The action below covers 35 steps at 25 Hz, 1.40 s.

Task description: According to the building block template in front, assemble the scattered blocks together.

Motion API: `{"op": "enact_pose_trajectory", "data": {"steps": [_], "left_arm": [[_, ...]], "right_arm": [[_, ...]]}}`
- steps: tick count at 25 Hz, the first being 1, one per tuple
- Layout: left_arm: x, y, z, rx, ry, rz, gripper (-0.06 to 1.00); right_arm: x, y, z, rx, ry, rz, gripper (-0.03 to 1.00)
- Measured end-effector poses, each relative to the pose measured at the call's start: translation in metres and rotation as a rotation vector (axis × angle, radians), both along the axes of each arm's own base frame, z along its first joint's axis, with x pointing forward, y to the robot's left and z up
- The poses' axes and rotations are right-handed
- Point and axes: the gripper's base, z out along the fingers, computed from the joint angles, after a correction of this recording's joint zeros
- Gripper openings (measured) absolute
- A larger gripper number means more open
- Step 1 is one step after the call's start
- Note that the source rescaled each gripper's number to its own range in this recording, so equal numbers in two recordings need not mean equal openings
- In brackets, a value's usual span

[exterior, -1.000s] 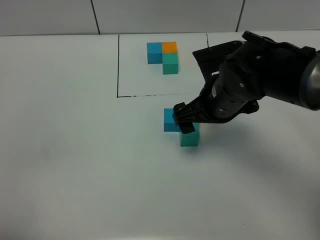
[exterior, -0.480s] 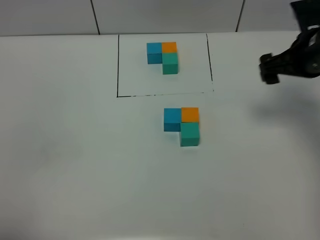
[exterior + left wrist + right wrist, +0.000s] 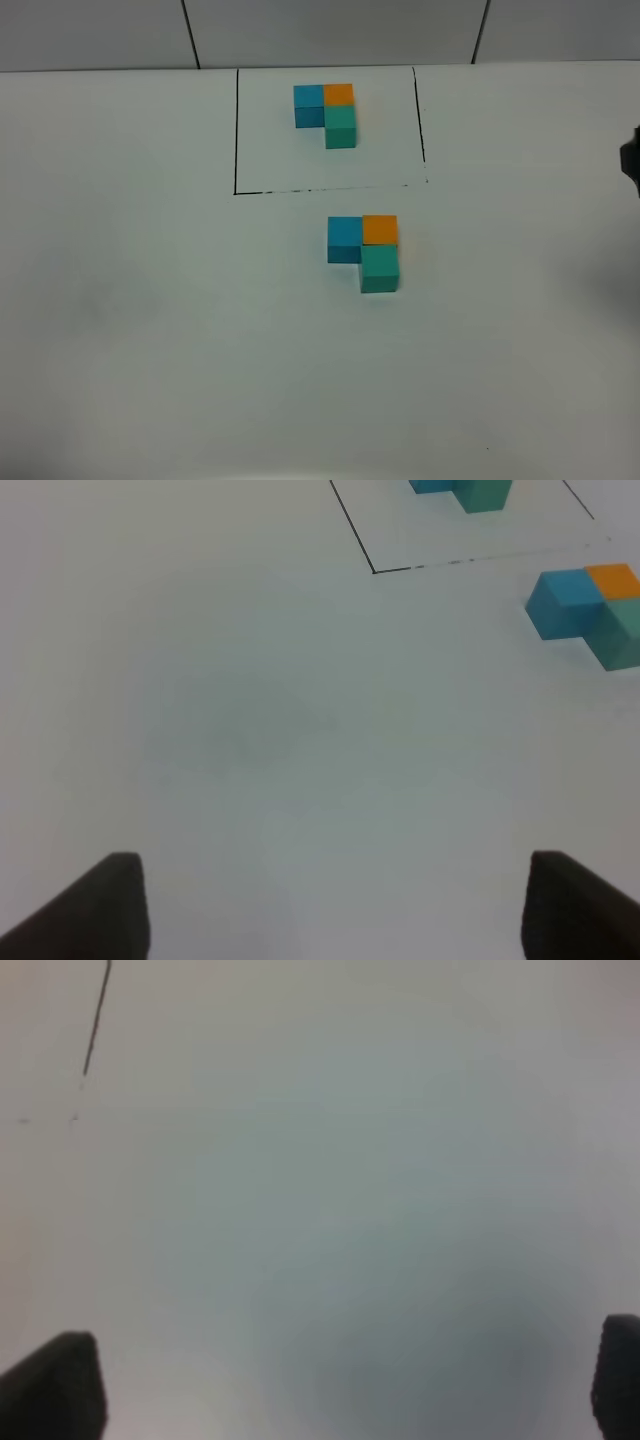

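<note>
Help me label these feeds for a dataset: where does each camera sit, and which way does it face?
Exterior high: mounted above, looking down on the table, building block template and assembled blocks; a dark arm sliver at the right edge.
Left wrist: low over the table, facing both clusters; left gripper fingers wide apart.
Right wrist: faces bare table; right gripper fingers open.
Exterior and left wrist share both clusters.

I see the template (image 3: 326,115) at the far side of the worktop: three small cubes in an L, blue on the left, orange touching it on the right, teal-green touching the orange one on the near side, all inside a thin black drawn rectangle. Just outside that rectangle's near edge sit the loose blocks: the blue block (image 3: 345,239), orange block (image 3: 380,229) and teal-green block (image 3: 379,269), pressed together in the same L.
</note>
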Motion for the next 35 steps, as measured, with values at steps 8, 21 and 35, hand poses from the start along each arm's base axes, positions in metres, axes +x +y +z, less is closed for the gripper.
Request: {"op": "enact_pose_trajectory", "data": {"steps": [8,21,35], "left_arm": [[0.000,0.000,0.000,0.000,0.000,0.000,0.69],[0.000,0.000,0.000,0.000,0.000,0.000,0.69],[0.000,0.000,0.000,0.000,0.000,0.000,0.69]], "right_arm": [[-0.096,-0.008,-0.003,0.043,-0.167,-0.013,1.00],[-0.209,-0.021,-0.035,0.099,-0.220,-0.072,1.00],[-0.217,-0.020,-0.044,0.120,-0.227,-0.066,0.90]]}}
